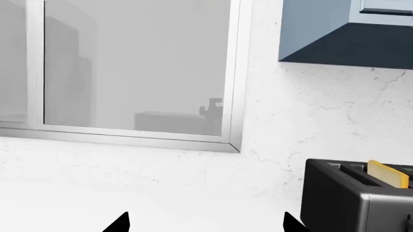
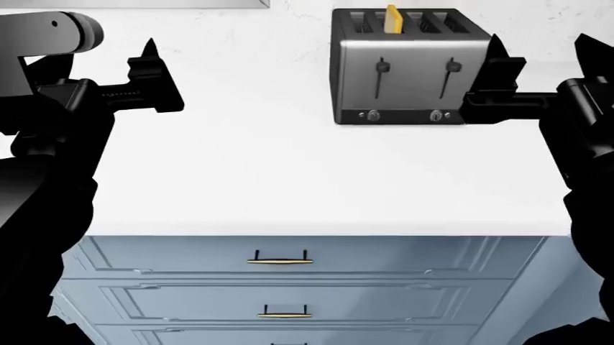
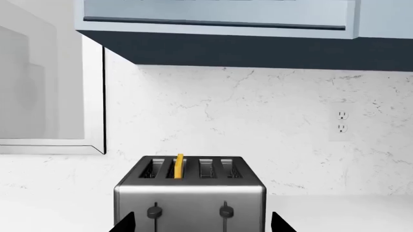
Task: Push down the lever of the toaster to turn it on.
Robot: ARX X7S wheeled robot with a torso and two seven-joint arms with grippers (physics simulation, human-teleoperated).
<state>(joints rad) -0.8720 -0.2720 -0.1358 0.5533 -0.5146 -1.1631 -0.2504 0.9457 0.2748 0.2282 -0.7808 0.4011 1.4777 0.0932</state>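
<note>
Bread (image 2: 392, 19) stands in the toaster (image 2: 403, 68), so bring your right pincer (image 2: 537, 54), fingers apart, onto the raised left lever (image 2: 381, 68); left pincer (image 1: 203, 223) hangs apart too.

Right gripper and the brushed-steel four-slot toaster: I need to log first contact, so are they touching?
Apart. The right wrist view shows the right gripper short of the brushed-steel four-slot toaster, its fingers spread at the frame's edge, not on the left-hand black lever.

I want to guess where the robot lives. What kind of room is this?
It looks like a kitchen: a toaster sits on a white counter, with blue drawers below, a wall cabinet above and a marble-look backsplash.
</note>
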